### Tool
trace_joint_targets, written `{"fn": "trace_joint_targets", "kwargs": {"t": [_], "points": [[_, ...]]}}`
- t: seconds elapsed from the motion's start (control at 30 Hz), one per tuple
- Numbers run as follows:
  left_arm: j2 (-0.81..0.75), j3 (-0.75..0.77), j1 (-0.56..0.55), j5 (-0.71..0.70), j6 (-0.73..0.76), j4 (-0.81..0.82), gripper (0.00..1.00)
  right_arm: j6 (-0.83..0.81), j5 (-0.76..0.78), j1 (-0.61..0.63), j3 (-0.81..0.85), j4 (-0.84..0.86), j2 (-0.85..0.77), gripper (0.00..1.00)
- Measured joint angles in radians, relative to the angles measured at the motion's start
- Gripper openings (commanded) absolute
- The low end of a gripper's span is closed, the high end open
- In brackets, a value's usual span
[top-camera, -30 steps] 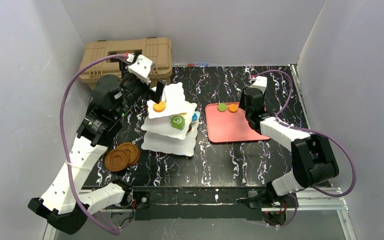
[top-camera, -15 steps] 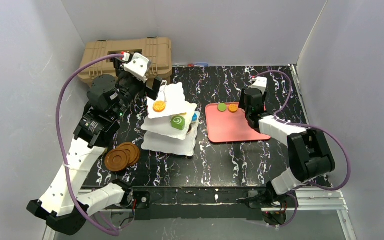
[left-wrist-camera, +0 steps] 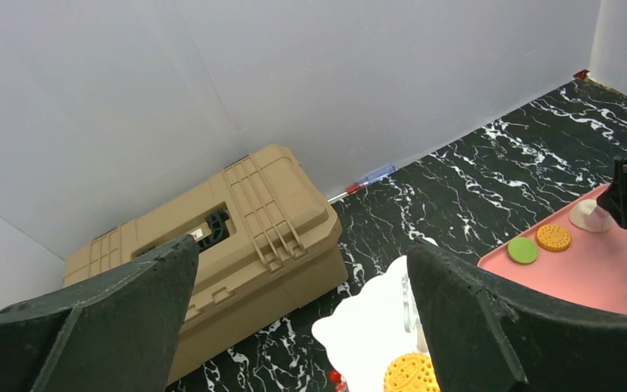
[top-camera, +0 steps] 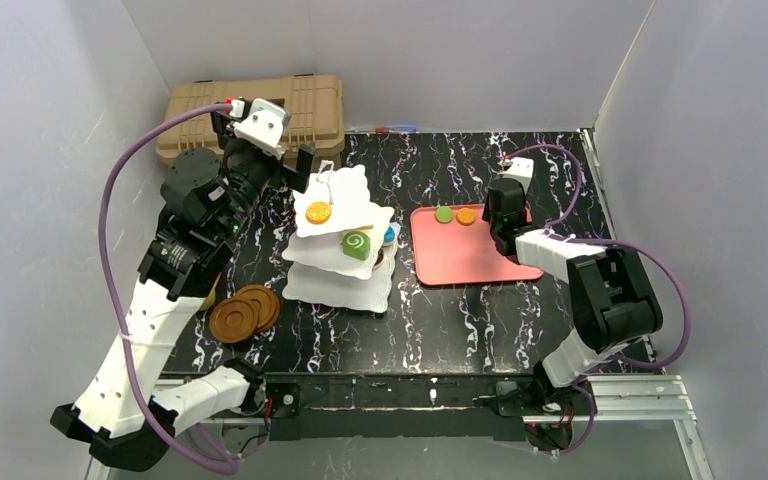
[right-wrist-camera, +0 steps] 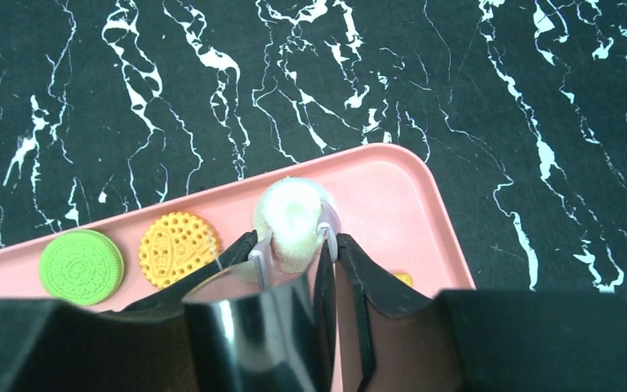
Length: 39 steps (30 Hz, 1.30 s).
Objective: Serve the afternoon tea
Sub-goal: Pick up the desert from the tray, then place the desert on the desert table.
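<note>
The white three-tier stand [top-camera: 355, 190] stands mid-table with an orange biscuit [top-camera: 318, 213] on top and a green swirl cake [top-camera: 356, 245] on the middle tier. My left gripper [top-camera: 280, 160] is open and empty, behind and left of the stand's wire loop; the left wrist view [left-wrist-camera: 300, 245] shows the top tier [left-wrist-camera: 367, 327] below it. My right gripper [top-camera: 505, 215] is shut on metal tongs [right-wrist-camera: 253, 318], whose tips pinch a white cream pastry [right-wrist-camera: 292, 214] on the pink tray [right-wrist-camera: 392, 204]. Brown saucers [top-camera: 243, 312] lie front left. The cups are hidden.
A tan ribbed case [top-camera: 260, 110] sits at the back left, just behind my left gripper. A green biscuit [right-wrist-camera: 81, 266] and an orange biscuit [right-wrist-camera: 179, 247] lie on the tray left of the pastry. Grey walls close three sides.
My left gripper has drawn back and to the left, away from the stand's top tier toward the tan case. My right gripper has stayed over the tray's far edge.
</note>
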Motion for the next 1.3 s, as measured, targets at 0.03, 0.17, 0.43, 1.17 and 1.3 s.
{"fn": "trace_joint_targets", "kwargs": {"t": [0.03,0.17,0.43,1.17,1.3], "points": [[-0.002,0.001,0.0,-0.003,0.001,-0.001,0.98,0.002,-0.001,-0.002,0.0,0.002,0.0,0.33],[-0.007,0.003,0.0,-0.014,0.007,-0.005,0.98,0.003,-0.011,-0.003,0.0,0.004,-0.001,0.26],[-0.016,0.005,0.0,-0.03,0.019,-0.008,0.98,0.037,-0.092,0.009,-0.023,-0.105,-0.163,0.26],[-0.016,0.031,0.001,-0.048,0.042,-0.012,0.98,0.307,-0.028,0.72,-0.101,-0.333,-0.428,0.27],[-0.016,0.031,0.002,-0.048,0.045,-0.012,0.98,0.319,-0.006,0.775,-0.099,-0.322,-0.367,0.27]]}}
